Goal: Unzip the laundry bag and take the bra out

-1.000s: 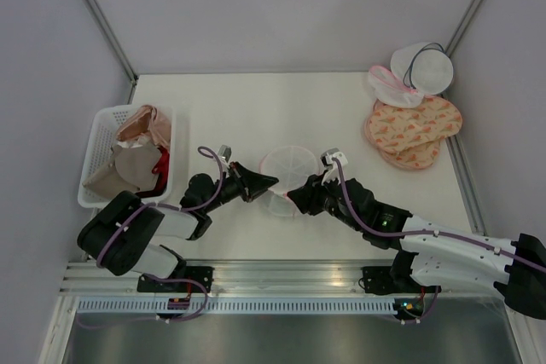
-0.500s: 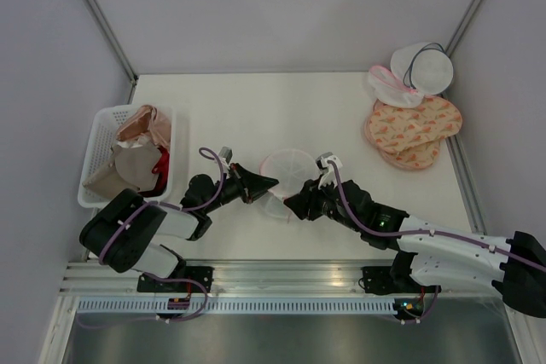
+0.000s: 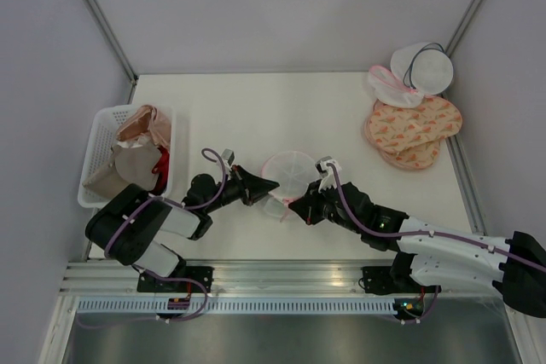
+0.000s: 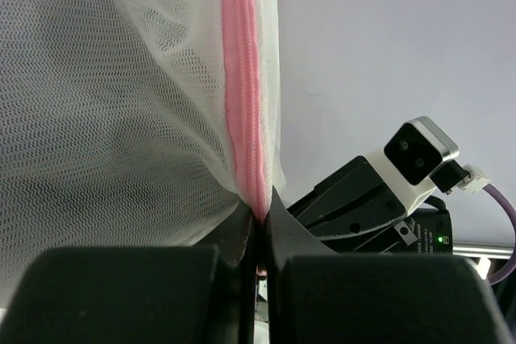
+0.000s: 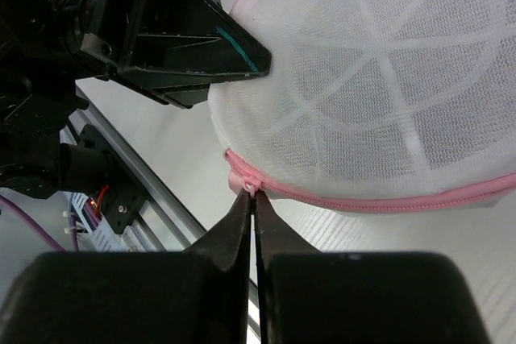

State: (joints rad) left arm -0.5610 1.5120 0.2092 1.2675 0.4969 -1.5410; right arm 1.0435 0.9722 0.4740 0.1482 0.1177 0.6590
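The laundry bag (image 3: 290,168), a round white mesh pouch with pink trim, sits in the middle of the table between both arms. My left gripper (image 3: 274,183) is shut on the pink zipper seam (image 4: 246,118) at the bag's left edge; in the left wrist view its tips (image 4: 260,211) pinch the pink band. My right gripper (image 3: 293,203) is at the bag's near edge, shut on the small zipper pull (image 5: 251,188) at the end of the pink zipper (image 5: 387,201). The bra is hidden; only white mesh shows.
A white basket (image 3: 96,144) of beige, pink and red garments stands at the left. Peach patterned bags (image 3: 414,130) and a white round bag with dark trim (image 3: 424,68) lie at the back right. A metal rail (image 3: 281,274) runs along the near edge.
My right gripper has shut on the zipper pull at the bag's near edge, having been open before. The left gripper keeps its hold on the pink seam.
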